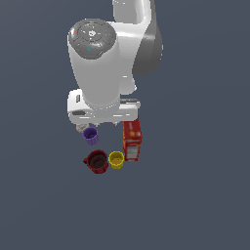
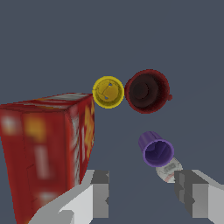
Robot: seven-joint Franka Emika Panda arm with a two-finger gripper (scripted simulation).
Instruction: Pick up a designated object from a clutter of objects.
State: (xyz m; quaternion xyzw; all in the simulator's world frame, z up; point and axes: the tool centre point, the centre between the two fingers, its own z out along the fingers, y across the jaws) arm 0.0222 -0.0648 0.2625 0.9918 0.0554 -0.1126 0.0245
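From the wrist view my gripper (image 2: 142,199) hangs above the clutter, jaws spread wide and holding nothing. The purple cup (image 2: 156,150) sits just ahead of the gap and off-centre, nearer one finger than the other; I judge the coming move turns on a short shift toward that side before any descent. The cup stands upright, mouth up, so its long axis is vertical and the jaws would close across its round wall. In the exterior view the cup (image 1: 91,135) lies at the cluster's left, just below the hand. Its wall is ribbed and matte, narrow like the yellow cup (image 2: 108,91), which is smooth-rimmed. The red mug (image 2: 147,91) is wider, dark inside, with a small nub of handle, touching or nearly touching the yellow cup. A white ball (image 2: 168,169) with faint markings sits right against the purple cup, on the gripper's side; I judge it may get nudged. The red box (image 2: 46,151) is tall, flat-faced and printed, standing apart on the other side.
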